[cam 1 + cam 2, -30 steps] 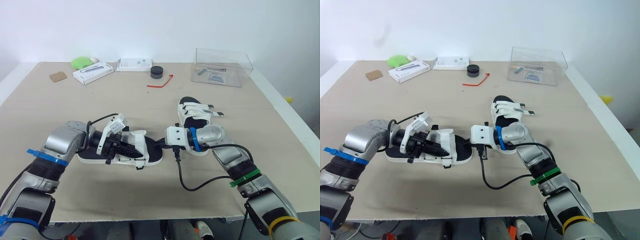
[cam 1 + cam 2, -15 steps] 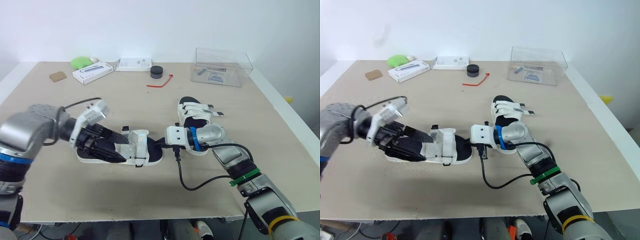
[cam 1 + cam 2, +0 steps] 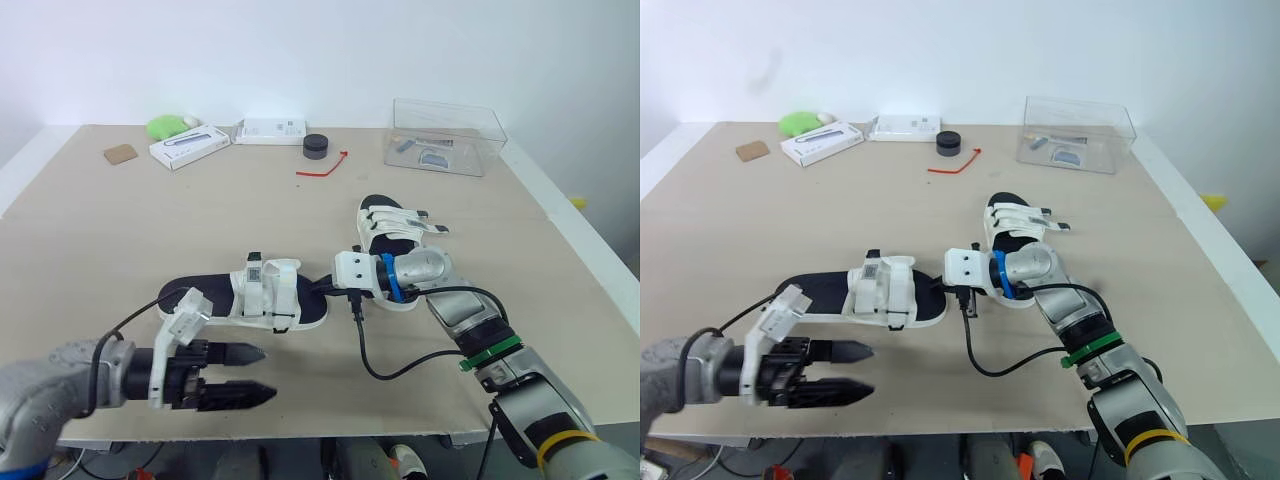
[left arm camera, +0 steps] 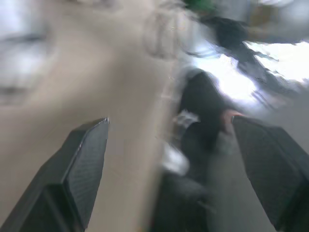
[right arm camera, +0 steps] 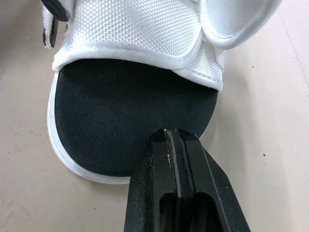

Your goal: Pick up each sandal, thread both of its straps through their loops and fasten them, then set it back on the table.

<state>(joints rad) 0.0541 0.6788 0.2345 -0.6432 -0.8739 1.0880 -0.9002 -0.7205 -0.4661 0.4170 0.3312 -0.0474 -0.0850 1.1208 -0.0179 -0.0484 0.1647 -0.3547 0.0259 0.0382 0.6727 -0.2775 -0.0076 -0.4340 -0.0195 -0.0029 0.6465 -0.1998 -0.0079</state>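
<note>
One white sandal with a black insole (image 3: 205,300) lies flat on the table, its white straps (image 3: 268,292) standing over its middle. My left gripper (image 3: 266,373) hovers open near the table's front edge, clear of that sandal, with nothing between its fingers (image 4: 82,169). My right gripper (image 5: 179,137) is shut, its tips resting on the black insole (image 5: 125,116) at the sandal's right end (image 3: 318,290). The second sandal (image 3: 395,225) lies behind my right wrist with its straps unfastened, their ends sticking out past its right side.
A clear plastic box (image 3: 445,135) stands at the back right. Along the back edge are a black round puck (image 3: 317,146), a red tie (image 3: 322,165), two white boxes (image 3: 187,145) (image 3: 270,128), a green object (image 3: 165,126) and a brown card (image 3: 117,154).
My left gripper let go of the left sandal, opened, and drew back toward the front edge. The sandal stays on the table. My right arm has not moved.
</note>
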